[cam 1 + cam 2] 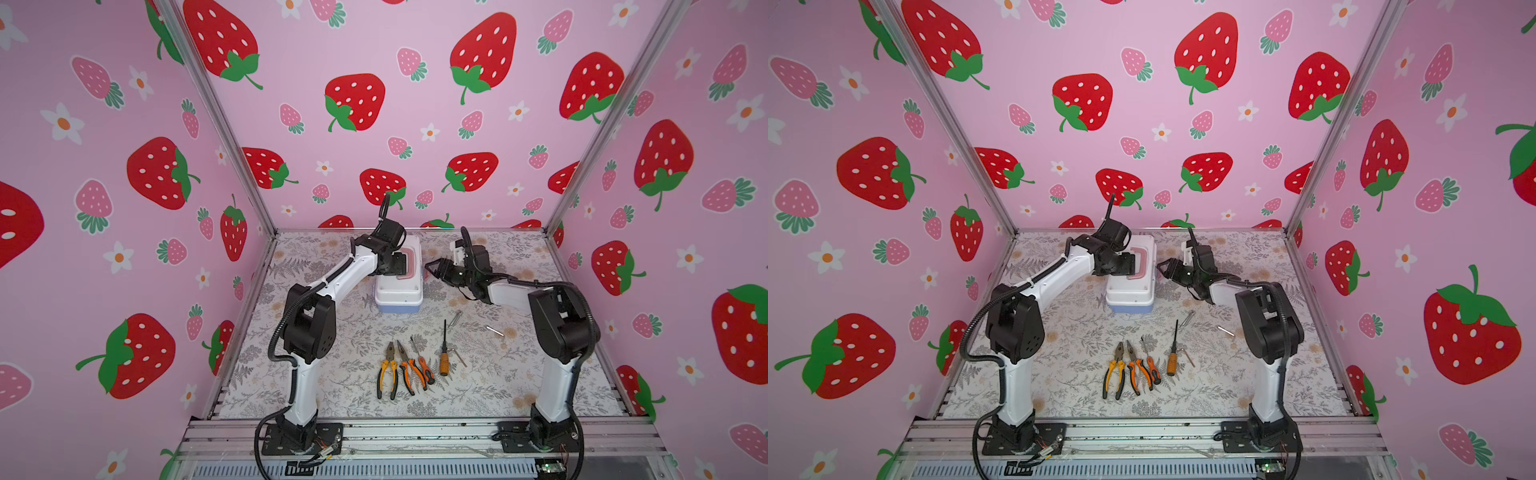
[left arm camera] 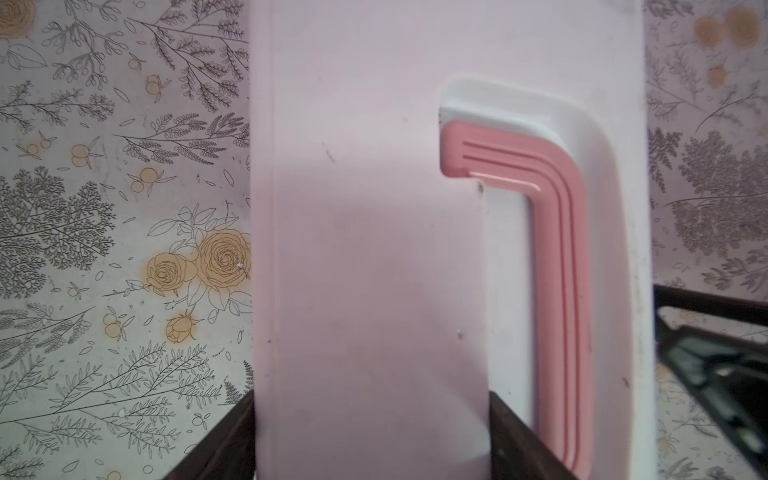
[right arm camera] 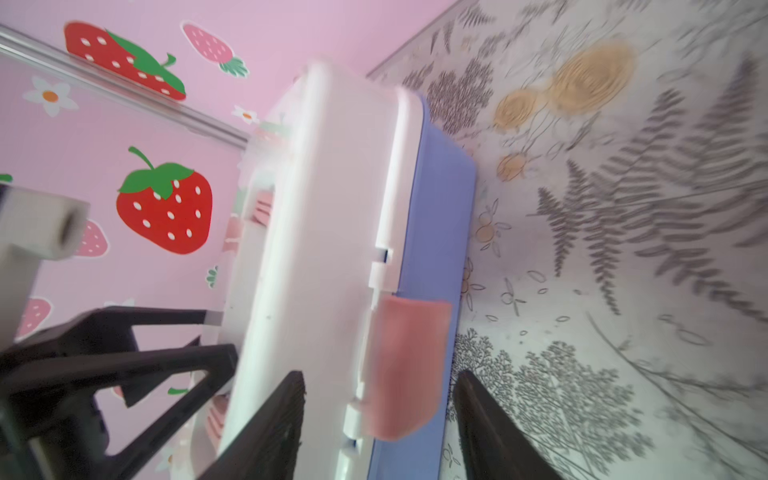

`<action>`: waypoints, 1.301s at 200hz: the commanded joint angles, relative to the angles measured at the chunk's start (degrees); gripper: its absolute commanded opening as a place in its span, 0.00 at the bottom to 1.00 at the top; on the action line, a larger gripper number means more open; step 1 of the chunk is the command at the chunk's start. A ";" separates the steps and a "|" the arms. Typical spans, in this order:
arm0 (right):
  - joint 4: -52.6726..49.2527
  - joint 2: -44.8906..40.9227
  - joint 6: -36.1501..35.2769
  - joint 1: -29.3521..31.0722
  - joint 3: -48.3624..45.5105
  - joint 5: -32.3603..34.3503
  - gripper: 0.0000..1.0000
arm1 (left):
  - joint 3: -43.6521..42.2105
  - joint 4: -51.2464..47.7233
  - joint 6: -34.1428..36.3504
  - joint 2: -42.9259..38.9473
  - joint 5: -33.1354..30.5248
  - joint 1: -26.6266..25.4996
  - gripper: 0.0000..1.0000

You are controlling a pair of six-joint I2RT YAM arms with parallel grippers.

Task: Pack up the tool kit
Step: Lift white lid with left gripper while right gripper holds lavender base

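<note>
Tool kit (image 1: pixel 401 293): white lid (image 1: pixel 409 286), periwinkle base (image 1: pixel 397 308)

No lettering, brand, number or sign can be read on the tool kit (image 1: pixel 399 291) or anywhere else.

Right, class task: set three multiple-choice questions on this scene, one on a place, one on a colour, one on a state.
1. Where are the pliers? A in the box; B on the table; C under the box.
2. What colour is the box's latch? A pink; B green; C black.
3. The box's lid is: A off; B wide open; C shut.
Answers: B, they lie out on the table in both top views; A, the right wrist view shows it pink; C, it sits flat on the base.
</note>
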 commanded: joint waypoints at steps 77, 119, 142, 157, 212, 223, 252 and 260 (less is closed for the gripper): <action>4.90 -11.74 -2.31 -7.29 -10.39 1.05 0.64 | -6.91 10.65 -7.77 -6.15 21.21 4.03 0.34; 8.08 -7.92 -0.40 -6.28 -9.50 -5.42 0.44 | -14.46 22.53 -14.06 -10.71 31.50 8.40 0.34; 7.59 -5.98 -1.43 -3.73 -7.45 -7.51 0.24 | -17.19 25.62 -15.59 -11.83 33.74 9.81 0.34; 6.83 -4.51 -2.17 -1.72 -5.37 -8.79 0.16 | -18.47 26.56 -16.06 -12.10 34.36 10.40 0.34; 4.78 -1.28 -4.11 3.75 -0.58 -9.02 0.03 | -20.01 27.58 -16.07 -12.06 34.87 10.84 0.33; 4.82 -0.72 -4.12 4.39 0.06 -9.65 0.02 | -20.00 27.71 -16.28 -11.86 34.96 10.78 0.33; 5.52 -0.16 -4.06 5.95 0.91 -10.41 0.02 | -19.56 26.34 -15.99 -11.62 33.55 10.77 0.79; 5.46 -0.14 -4.02 6.18 1.15 -10.35 0.02 | -18.90 24.55 -15.38 -11.98 31.76 10.68 0.85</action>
